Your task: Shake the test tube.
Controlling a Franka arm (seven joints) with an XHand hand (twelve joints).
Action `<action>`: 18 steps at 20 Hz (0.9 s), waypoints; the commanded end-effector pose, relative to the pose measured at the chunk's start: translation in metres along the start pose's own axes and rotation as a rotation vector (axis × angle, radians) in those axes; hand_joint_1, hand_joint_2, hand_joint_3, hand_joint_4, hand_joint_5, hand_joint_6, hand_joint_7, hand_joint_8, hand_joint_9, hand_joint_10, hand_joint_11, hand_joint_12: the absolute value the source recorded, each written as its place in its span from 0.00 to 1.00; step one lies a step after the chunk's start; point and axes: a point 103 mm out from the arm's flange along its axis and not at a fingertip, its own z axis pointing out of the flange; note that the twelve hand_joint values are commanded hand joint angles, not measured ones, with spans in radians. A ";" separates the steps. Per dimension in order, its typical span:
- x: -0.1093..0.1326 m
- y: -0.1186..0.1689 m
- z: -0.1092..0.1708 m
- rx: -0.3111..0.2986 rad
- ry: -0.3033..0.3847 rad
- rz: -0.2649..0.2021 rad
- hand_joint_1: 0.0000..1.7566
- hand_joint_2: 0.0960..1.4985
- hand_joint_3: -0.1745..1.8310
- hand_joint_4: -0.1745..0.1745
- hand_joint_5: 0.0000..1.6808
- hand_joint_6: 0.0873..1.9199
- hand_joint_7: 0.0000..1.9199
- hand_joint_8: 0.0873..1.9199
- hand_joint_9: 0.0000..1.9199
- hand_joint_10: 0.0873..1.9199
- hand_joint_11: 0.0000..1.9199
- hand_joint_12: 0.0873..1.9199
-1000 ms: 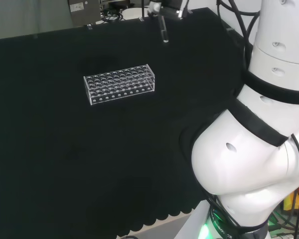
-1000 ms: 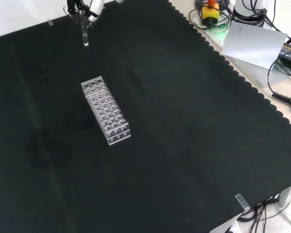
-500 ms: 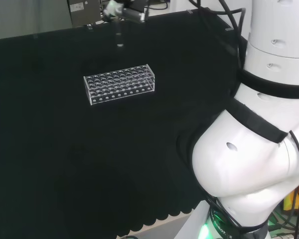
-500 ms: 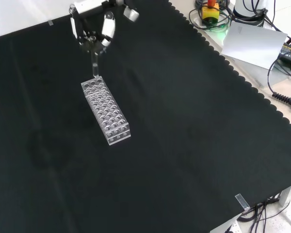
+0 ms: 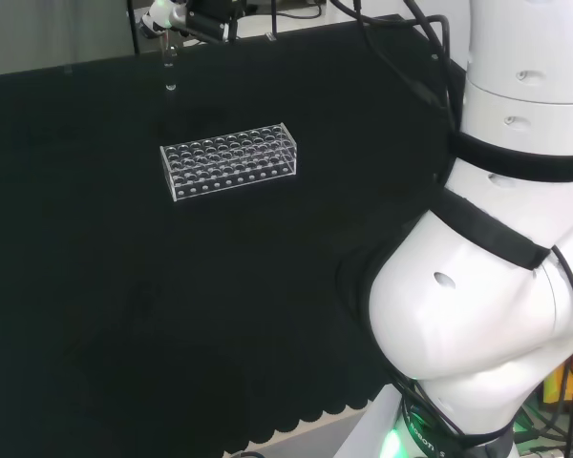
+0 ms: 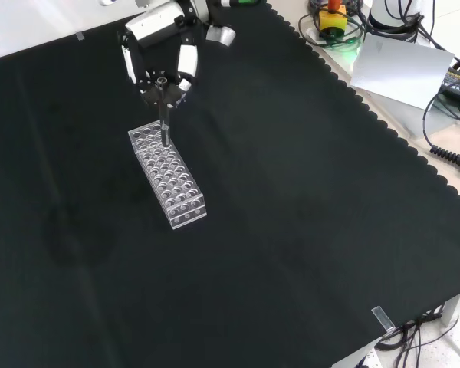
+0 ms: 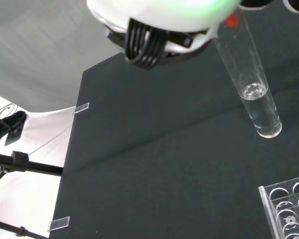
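No writing on the things can be read. The surface (image 6: 291, 192) is covered with a black cloth with a scalloped edge; in the front view this edge runs along the right side. Beyond it, at the upper right of the front view, a grey sheet (image 6: 402, 65) lies on a light table among black cables (image 6: 448, 153), and a yellow box with a red button (image 6: 333, 15) stands near the top. A clear test tube rack (image 6: 167, 175) stands on the cloth, left of the centre in the front view.

The hand (image 6: 161, 46) appears at the far end of the rack in the front view. Its fingers are curled around the upper end of the test tube (image 6: 164, 115) and pinch it. The tube hangs upright in the air, high above the cloth. In the head view the test tube is beyond the rack, at the top left. In the wrist view a little clear liquid (image 7: 261, 112) fills the bottom of the tube.
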 end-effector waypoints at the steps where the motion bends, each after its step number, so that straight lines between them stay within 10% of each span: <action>1: -0.031 0.001 -0.011 -0.025 -0.035 0.047 0.70 0.40 0.38 0.00 0.83 0.18 0.95 0.15 0.89 0.15 0.70 0.41; 18: -0.161 -0.006 -0.080 -0.151 -0.191 0.292 0.70 0.40 0.38 0.00 0.83 0.18 0.95 0.15 0.89 0.15 0.70 0.41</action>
